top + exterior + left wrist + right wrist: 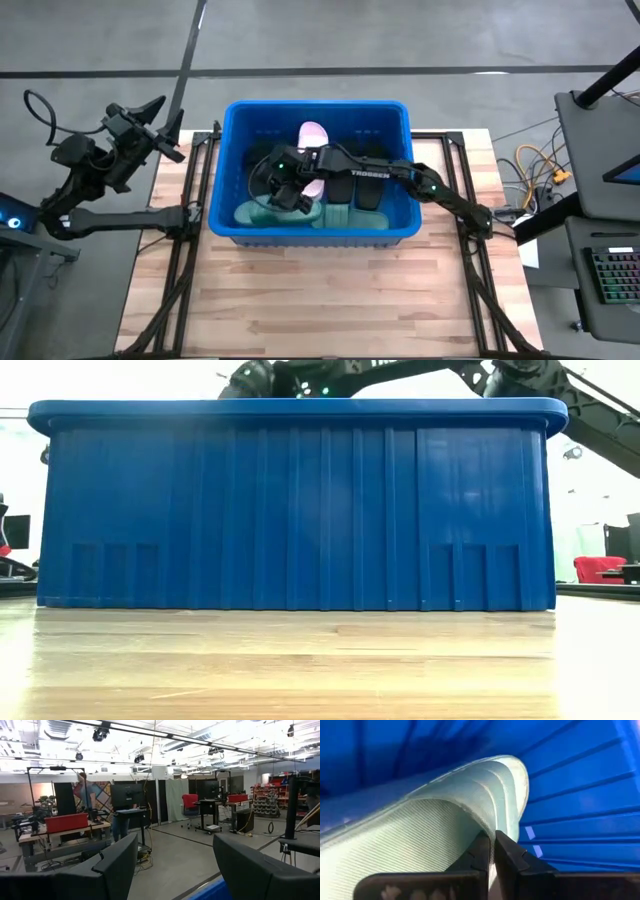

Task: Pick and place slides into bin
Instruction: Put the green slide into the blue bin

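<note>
Right tool [492,851] is down inside the blue bin [225,165], fingers clenched on the edge of a pale green sandal [435,825] — pink [313,135] and black [368,180] sandals lie in the bin just beyond it. Left tool [160,125] is raised beside the tabletop [320,300], clear of the bin, released — nothing between its fingers.

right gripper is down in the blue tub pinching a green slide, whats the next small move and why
Probably open the right gripper: it is shut on the edge of the ribbed pale green slide sandal, which already sits inside the bright blue plastic bin. The left gripper waits open, off the table's left edge.
</note>
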Motion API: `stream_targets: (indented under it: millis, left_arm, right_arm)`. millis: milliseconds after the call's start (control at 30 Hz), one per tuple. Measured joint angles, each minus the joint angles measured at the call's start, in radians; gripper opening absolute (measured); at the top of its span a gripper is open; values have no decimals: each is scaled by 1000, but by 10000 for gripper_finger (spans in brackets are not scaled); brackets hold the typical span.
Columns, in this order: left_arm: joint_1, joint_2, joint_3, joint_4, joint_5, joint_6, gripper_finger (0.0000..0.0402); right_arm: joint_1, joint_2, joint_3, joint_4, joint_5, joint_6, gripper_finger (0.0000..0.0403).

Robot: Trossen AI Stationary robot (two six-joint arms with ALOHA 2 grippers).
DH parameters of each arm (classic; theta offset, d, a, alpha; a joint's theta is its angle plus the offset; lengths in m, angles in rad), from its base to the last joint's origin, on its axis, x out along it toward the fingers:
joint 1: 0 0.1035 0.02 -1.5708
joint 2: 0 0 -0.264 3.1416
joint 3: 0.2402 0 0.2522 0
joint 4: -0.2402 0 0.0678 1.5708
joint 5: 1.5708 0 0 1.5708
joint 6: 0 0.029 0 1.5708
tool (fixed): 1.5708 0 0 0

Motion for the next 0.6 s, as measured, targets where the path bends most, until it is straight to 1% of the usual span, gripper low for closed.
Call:
stream_targets:
  millis: [133, 267, 600]
  left_arm:
    - [0, 0, 0, 1, 0, 0, 244]
    - [0, 0, 0, 1, 0, 0, 244]
    - [0, 0, 0, 2, 0, 1, 244]
  right_arm:
    - [10, 43, 0, 56, 58, -4, 8]
    - [14, 72, 0, 90, 60, -3, 8]
    - [28, 104, 0, 105, 66, -7, 11]
